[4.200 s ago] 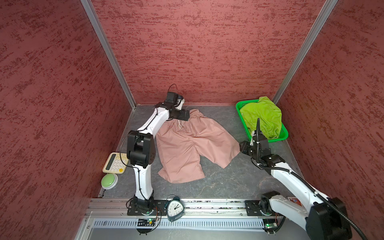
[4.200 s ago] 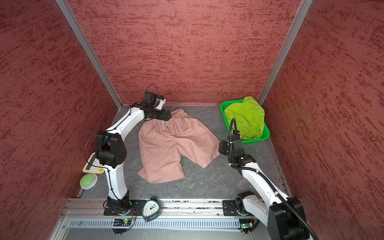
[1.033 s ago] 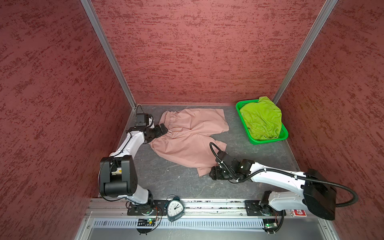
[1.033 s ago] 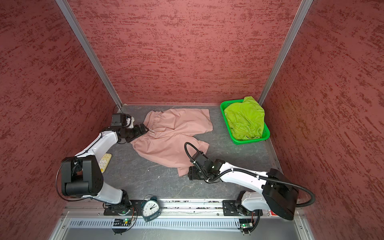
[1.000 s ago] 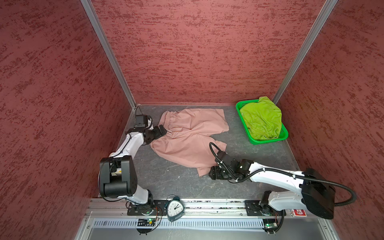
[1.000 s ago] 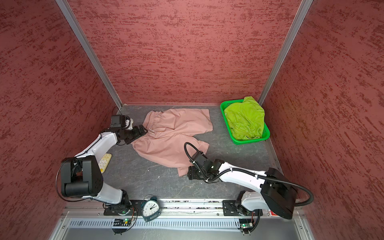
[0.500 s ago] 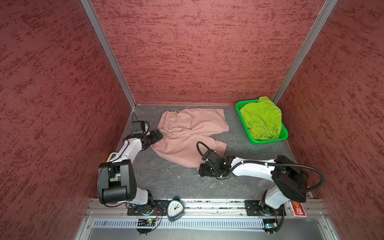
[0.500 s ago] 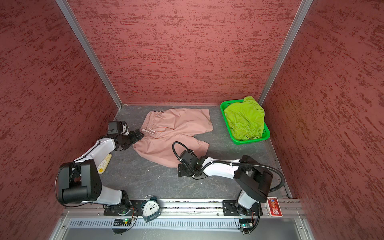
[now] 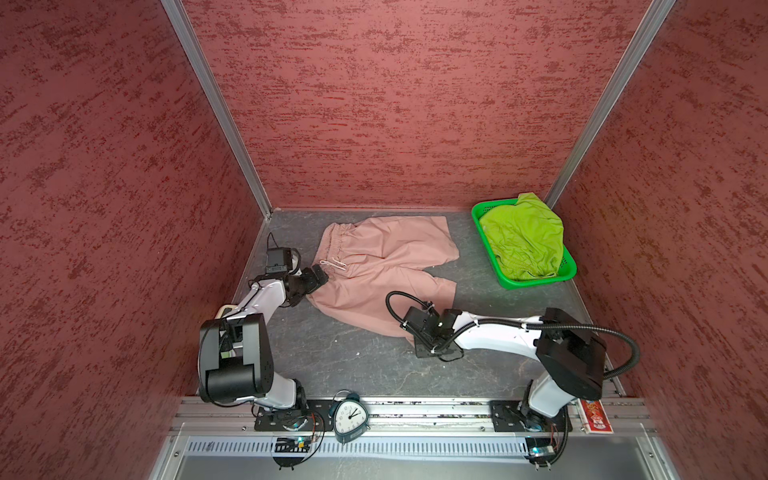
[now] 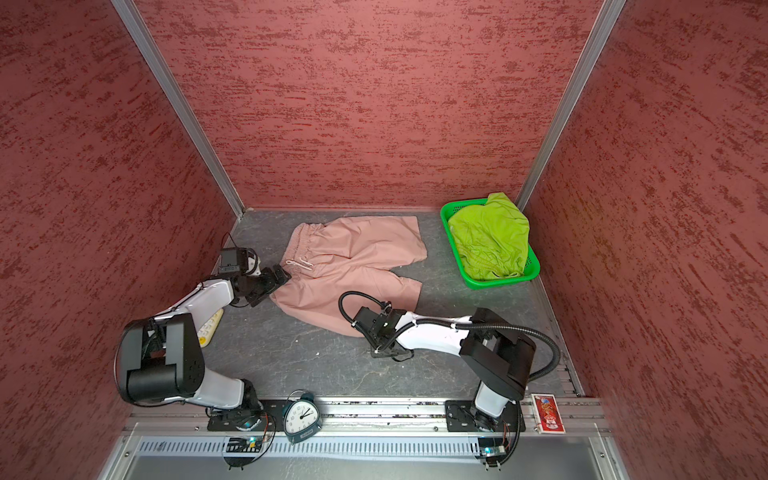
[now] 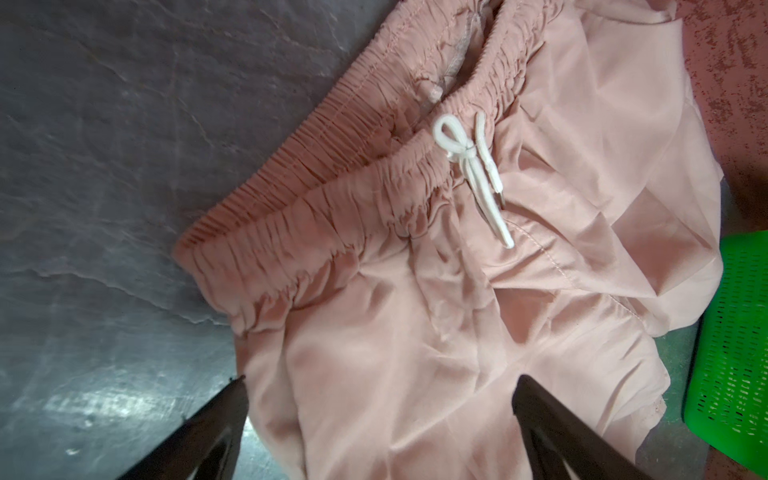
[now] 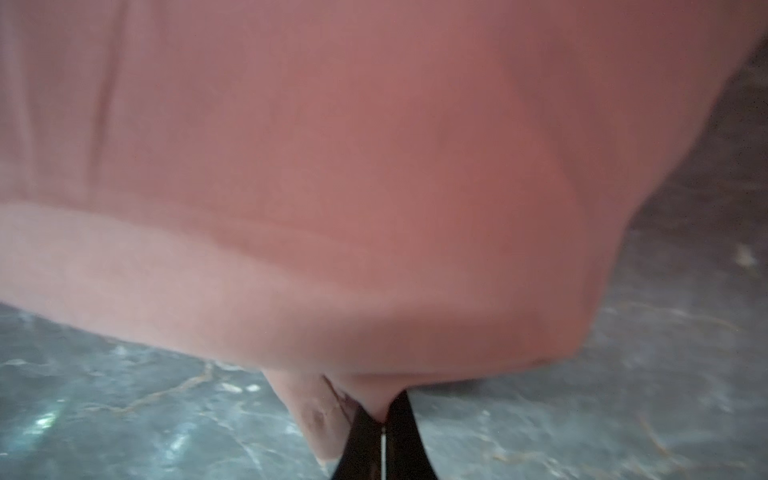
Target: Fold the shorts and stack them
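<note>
The pink shorts [image 9: 374, 266] are thin matt cloth with a white woven drawstring [image 11: 478, 166]; the lime shorts [image 9: 523, 241] are creased cloth too. The desk [image 9: 332, 357] looks like dark veined stone, faintly glossy. The basket [image 11: 739, 332] is shiny perforated plastic; the walls [image 9: 395, 104] look rough.

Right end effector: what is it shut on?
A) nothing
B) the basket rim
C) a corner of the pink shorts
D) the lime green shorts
C: in the right wrist view the right end effector is shut with a corner of the pink shorts pinched between its tips; the lime green shorts lie untouched in the basket.
</note>
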`<action>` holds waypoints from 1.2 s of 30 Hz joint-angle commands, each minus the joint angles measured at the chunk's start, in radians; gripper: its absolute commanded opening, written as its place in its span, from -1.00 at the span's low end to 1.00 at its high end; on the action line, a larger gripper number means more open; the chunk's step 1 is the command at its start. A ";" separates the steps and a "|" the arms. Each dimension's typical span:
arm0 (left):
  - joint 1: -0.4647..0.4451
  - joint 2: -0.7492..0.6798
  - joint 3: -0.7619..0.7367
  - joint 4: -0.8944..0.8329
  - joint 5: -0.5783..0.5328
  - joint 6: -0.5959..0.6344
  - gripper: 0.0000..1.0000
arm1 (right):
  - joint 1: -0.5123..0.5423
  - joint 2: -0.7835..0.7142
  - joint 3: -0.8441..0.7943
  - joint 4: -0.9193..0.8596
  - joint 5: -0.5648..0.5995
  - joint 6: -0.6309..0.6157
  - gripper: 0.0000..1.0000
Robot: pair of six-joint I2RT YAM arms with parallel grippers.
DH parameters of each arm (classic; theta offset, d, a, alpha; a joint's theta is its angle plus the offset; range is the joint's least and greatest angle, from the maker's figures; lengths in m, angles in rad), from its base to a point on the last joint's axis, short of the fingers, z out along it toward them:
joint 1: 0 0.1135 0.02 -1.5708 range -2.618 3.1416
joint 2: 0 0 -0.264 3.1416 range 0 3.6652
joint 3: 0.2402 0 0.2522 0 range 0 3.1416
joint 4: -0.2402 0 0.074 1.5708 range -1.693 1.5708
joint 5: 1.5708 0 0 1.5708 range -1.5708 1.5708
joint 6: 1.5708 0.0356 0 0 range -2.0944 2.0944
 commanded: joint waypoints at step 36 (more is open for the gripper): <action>0.062 -0.094 -0.116 0.057 0.007 -0.061 0.99 | 0.077 -0.255 -0.053 -0.201 0.109 -0.096 0.43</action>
